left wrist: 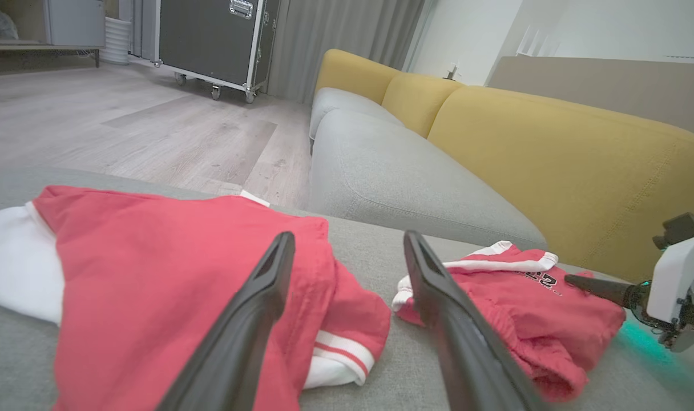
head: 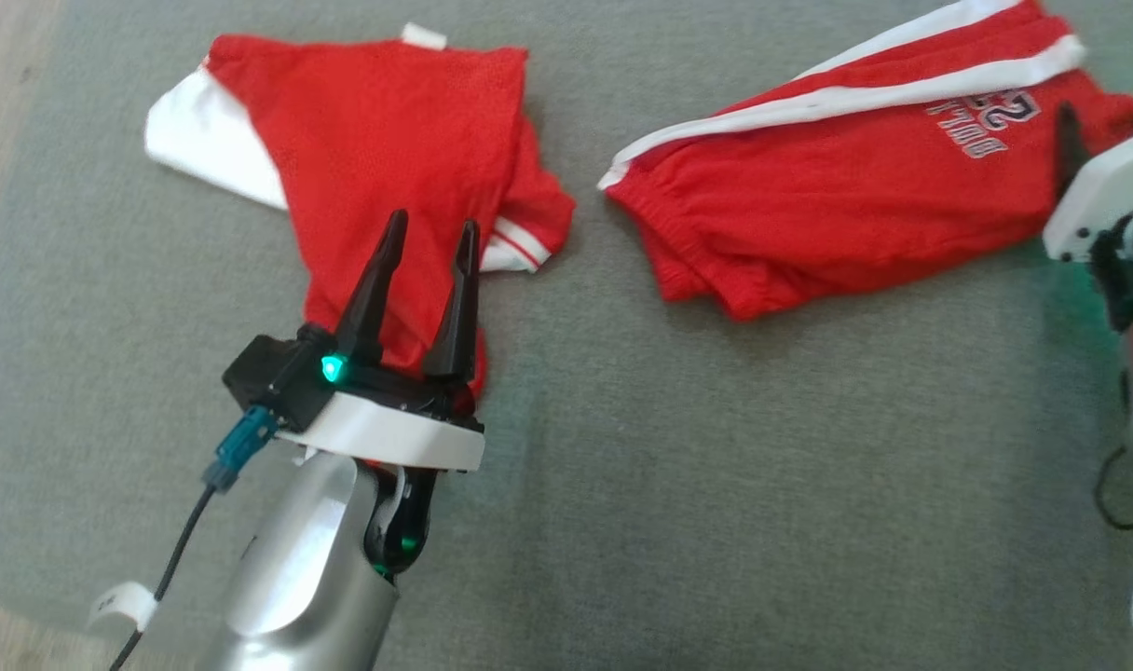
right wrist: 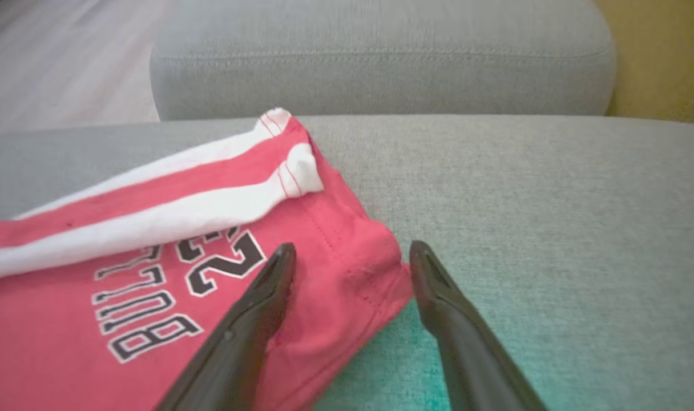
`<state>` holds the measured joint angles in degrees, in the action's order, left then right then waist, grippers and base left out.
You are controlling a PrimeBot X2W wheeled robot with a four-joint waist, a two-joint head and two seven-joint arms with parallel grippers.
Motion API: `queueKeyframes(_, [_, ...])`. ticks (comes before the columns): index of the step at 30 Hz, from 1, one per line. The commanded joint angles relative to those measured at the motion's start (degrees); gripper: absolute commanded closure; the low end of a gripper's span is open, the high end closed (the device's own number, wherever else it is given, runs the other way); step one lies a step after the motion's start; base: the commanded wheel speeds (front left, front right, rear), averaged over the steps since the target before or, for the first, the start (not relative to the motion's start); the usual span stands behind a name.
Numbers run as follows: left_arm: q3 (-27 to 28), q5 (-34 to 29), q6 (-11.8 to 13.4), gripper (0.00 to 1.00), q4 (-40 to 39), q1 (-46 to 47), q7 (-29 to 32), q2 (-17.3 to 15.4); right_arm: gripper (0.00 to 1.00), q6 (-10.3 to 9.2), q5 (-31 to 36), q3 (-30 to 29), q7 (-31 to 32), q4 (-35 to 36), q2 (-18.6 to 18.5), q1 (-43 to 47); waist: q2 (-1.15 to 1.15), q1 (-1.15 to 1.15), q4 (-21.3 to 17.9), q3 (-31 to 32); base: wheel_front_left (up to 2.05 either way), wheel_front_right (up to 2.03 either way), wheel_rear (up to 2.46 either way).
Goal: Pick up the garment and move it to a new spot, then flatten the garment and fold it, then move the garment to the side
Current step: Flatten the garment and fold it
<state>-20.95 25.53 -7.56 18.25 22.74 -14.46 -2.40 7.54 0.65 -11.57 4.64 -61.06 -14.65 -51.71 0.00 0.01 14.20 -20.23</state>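
Grey sofa seat (head: 716,485), yellow backrest (left wrist: 552,154) behind. Left gripper (head: 434,222): fingers spread, nothing held, over lower edge of red jersey (head: 389,130). Jersey lies rumpled on seat's left side, white sleeve sticking out. Right gripper (right wrist: 351,246): spread too, empty, fingers either side of corner of red shorts (right wrist: 153,297); contact unclear. Shorts lie on right, apart from jersey. Black wheeled flight case (left wrist: 210,40) on wood floor, shut.

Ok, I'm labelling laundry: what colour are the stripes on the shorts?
White stripes on red shorts, clearest in the right wrist view.
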Motion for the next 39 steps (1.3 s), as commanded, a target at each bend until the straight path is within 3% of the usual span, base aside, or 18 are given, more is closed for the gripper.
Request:
queueKeyframes(1, [1.2, 0.4, 0.1, 0.00, -1.9, 1.9, -0.5, -0.5, 0.00, -0.05, 1.1, 0.4, 0.4, 0.6, -1.2, -2.0, 0.00, -0.01, 1.3, -1.3, 0.00, 0.00, 0.00])
queueKeyframes(10, [0.8, 1.4, 0.1, 0.00, -2.3, 2.9, -0.5, -0.5, 0.00, -0.05, 7.0, -2.3, 2.7, -6.2, -2.8, -5.4, 0.00, -0.01, 2.3, -2.7, 0.00, 0.00, 0.00])
queueKeyframes(11, [0.9, 1.4, 0.1, 0.00, -2.4, 2.9, -0.5, -0.5, 0.59, -0.05, 7.3, -2.3, 2.7, -6.7, -2.6, -5.6, 0.00, -0.01, 2.2, -2.7, 0.00, 0.00, 0.00])
queueKeyframes(12, [1.1, 1.4, 0.1, 0.00, -2.4, 2.8, -0.5, -0.5, 1.00, -0.05, 7.5, -2.1, 2.4, -7.0, -2.3, -5.9, 0.00, -0.01, 2.0, -2.6, 0.00, 0.00, 0.00])
queueKeyframes(20, [3.0, 0.2, 0.1, 0.00, -1.7, 1.6, -0.5, -0.5, 1.00, -0.05, 6.2, -0.7, -5.4, -8.1, -2.3, -6.0, 0.00, -0.01, -2.3, 0.3, 0.00, 0.00, 0.00])
queueKeyframes(29, [3.8, -1.0, 0.1, 0.00, -1.5, -1.1, -0.5, -0.5, 1.00, -0.05, 3.0, -4.6, -9.6, -9.3, -6.5, 0.3, 0.00, -0.01, -7.2, 5.2, 0.00, 0.00, 0.00])
queueKeyframes(39, [4.6, -1.8, 0.1, 0.00, -1.9, -2.9, -0.5, -0.5, 1.00, -0.05, 2.6, -8.7, -12.9, -9.4, -7.0, 5.1, 0.00, -0.01, -8.5, 7.2, 0.00, 0.00, 0.00])
